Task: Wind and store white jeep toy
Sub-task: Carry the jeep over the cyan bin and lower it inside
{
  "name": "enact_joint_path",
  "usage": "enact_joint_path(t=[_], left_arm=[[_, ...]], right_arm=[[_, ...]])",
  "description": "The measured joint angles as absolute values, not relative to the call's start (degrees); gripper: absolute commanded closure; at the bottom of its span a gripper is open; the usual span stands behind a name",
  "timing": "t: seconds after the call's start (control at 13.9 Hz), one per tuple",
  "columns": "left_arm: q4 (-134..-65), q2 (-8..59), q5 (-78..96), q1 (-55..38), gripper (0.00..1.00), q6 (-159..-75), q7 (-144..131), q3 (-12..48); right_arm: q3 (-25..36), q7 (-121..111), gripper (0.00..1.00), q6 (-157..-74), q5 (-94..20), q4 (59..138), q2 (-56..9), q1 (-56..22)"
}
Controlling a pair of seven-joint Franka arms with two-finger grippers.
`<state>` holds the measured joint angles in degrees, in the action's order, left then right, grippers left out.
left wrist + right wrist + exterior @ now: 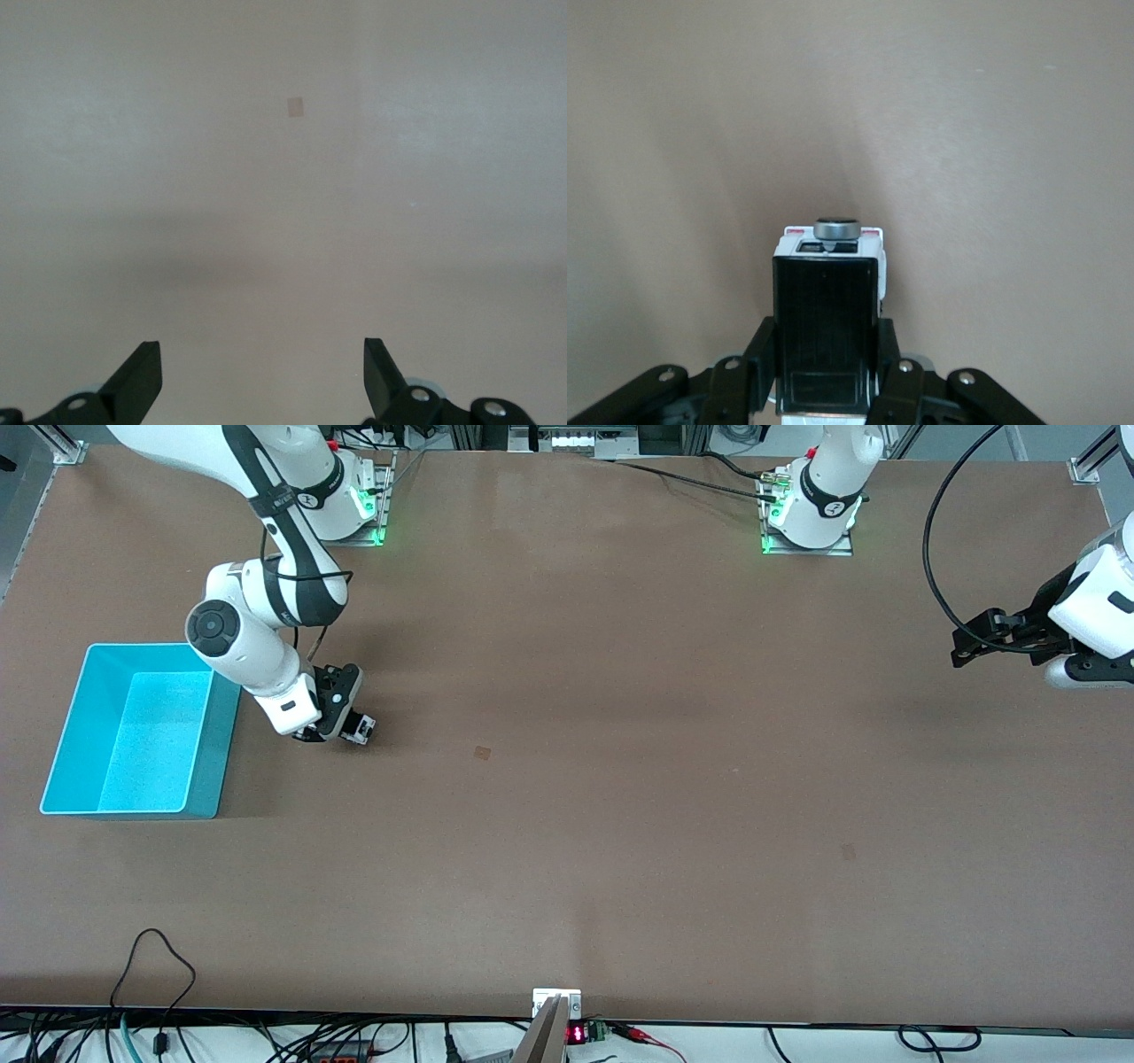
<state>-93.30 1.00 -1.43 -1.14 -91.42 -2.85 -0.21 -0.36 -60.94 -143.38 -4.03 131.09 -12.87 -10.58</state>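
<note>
We see glossy white arm shells, black joint bands, black fingers [137, 376], perhaps silver screws beside them.

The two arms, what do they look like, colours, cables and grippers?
Both arms are glossy white with black joint bands. The right arm has a round black joint cap and a thin black cable. A thick black cable loops by the left arm. Both grippers, right and left, are black.

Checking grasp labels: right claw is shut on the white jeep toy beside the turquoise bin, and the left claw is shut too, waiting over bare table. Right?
One thing is off: the left claw is open, its fingers standing wide apart in the left wrist view. The rest holds: the right claw is shut on the white jeep toy beside the turquoise bin, and the left arm waits over bare table.
</note>
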Motion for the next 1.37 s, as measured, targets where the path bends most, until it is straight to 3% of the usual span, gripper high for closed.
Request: enact_joint_path(t=[0.65, 1.37], left_arm=[[-93.3, 1.0, -1.4, -1.1, 0.00, -90.5, -2.9, -0.2], [-93.3, 1.0, -1.4, -1.1, 0.00, -89.9, -2.9, -0.2]], right_arm=[[6.8, -43.5, 1.00, -140.0, -4.0, 129.1, -9.0, -8.0], [15.5, -25.1, 1.00, -131.9, -3.9, 119.4, -8.3, -7.5]])
